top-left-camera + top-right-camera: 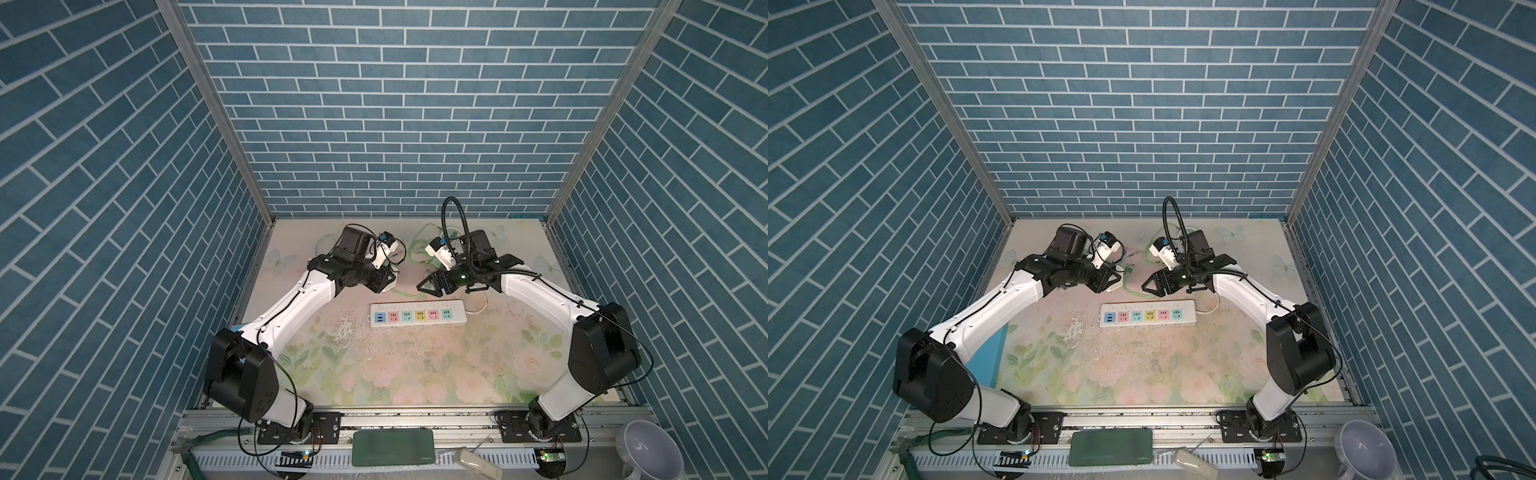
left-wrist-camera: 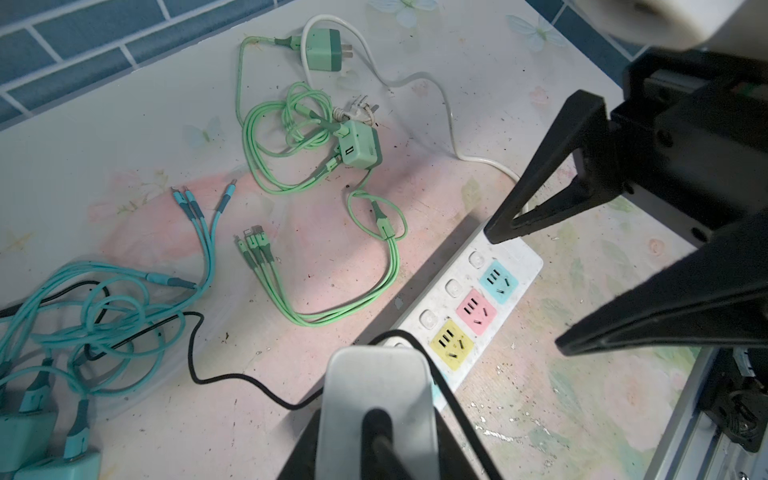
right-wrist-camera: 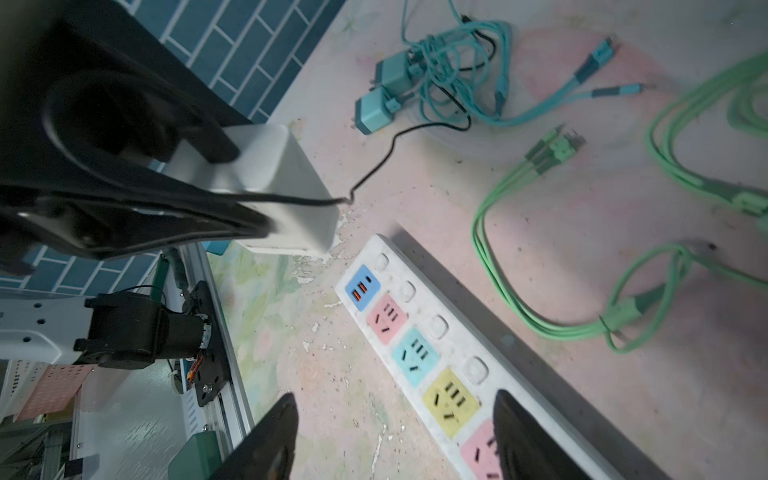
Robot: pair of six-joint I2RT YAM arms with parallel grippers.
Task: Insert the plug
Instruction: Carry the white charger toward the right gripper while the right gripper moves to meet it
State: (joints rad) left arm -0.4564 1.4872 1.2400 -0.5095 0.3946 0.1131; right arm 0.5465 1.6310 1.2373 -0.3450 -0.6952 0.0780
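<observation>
In a top view we find one glossy lilac mug [image 1: 648,446] beyond the worktop's [image 1: 415,374] near right corner. The flat white power strip [image 1: 417,316] lies mid-worktop, showing six coloured squares. The left claw [image 1: 384,286] pinches the boxy white plug [image 1: 390,286] just behind the strip's end toward the left edge; the right claw [image 1: 428,287] hangs spread.

Left wrist view: two mint-green chargers [image 2: 359,145] (braided cords looped).

Right wrist view: two teal chargers [image 3: 374,112], and a thin black cord [image 3: 386,158] trailing from the plug [image 3: 282,187].

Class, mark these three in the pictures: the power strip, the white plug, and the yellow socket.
power strip [image 1: 458,316]: a top view, its bare white end.
white plug [image 3: 286,174]: right wrist view, its broad white side.
yellow socket [image 2: 452,344]: left wrist view, middle of its yellow face.
</observation>
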